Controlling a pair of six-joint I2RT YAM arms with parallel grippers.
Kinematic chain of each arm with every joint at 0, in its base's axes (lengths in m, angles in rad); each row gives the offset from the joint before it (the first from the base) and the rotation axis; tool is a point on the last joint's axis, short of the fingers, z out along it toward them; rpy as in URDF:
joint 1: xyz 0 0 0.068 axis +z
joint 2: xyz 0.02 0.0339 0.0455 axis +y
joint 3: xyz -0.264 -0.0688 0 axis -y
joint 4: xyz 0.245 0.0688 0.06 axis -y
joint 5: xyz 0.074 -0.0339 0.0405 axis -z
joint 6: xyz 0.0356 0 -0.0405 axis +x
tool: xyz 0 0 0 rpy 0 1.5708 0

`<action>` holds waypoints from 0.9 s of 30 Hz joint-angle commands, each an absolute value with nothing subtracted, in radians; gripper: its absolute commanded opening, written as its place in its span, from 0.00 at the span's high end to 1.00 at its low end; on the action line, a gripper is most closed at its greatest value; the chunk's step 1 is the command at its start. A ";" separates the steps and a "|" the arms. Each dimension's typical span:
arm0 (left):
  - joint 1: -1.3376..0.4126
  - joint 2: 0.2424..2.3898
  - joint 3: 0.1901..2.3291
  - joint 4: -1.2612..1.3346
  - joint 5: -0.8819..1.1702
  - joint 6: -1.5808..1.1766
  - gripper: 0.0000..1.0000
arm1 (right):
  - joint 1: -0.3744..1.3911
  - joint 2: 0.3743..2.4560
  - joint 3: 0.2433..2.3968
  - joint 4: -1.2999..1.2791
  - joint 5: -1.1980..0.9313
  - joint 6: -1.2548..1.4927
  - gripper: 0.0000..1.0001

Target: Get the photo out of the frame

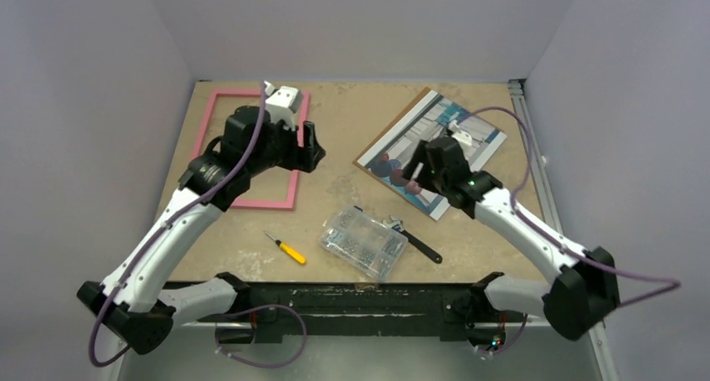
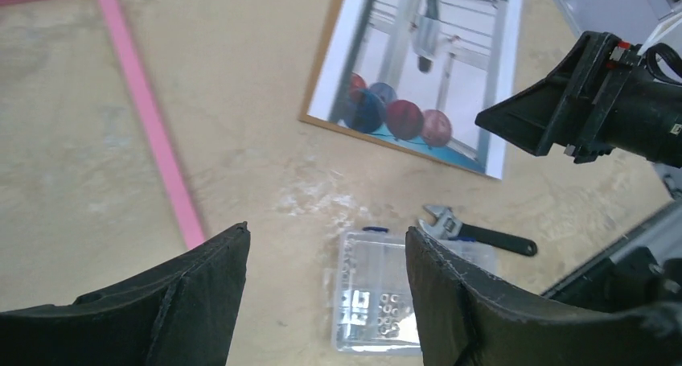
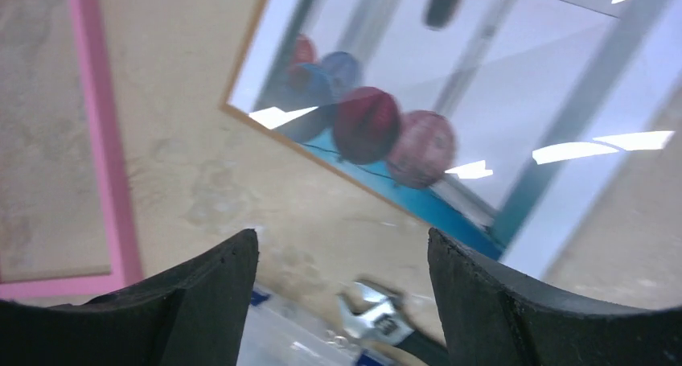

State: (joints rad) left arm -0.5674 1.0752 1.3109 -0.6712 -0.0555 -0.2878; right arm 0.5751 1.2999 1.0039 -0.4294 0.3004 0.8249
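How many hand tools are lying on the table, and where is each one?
2. A yellow screwdriver lies left of the clear screw box; a black wrench lies right of it. Others may be hidden from view.

Yellow screwdriver [image 1: 286,249] left of clear screw box [image 1: 363,242], black adj. wrench [image 1: 416,242] just right, on tan table [image 1: 343,121]

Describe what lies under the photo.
A brown board lies under the photo. Only its thin edge shows, along two sides. The photo covers the rest of it, so whether anything else lies between them cannot be seen.
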 commanded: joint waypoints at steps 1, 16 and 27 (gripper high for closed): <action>-0.525 1.189 1.277 -0.538 0.338 -0.334 0.31 | 0.478 1.094 0.771 -0.407 0.299 0.755 0.26; -0.601 1.770 1.282 0.000 0.641 -0.827 0.41 | 0.050 1.061 0.415 -0.154 -0.077 0.769 0.38; -0.612 2.105 1.640 -0.154 0.501 -0.729 0.42 | -0.111 1.166 0.332 0.043 -0.227 0.820 0.38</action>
State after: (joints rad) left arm -0.6109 2.0480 1.5249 -0.1116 0.5583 -0.7830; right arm -0.0929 1.1107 0.3603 -0.0063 -0.1776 0.8066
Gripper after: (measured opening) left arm 0.587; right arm 0.619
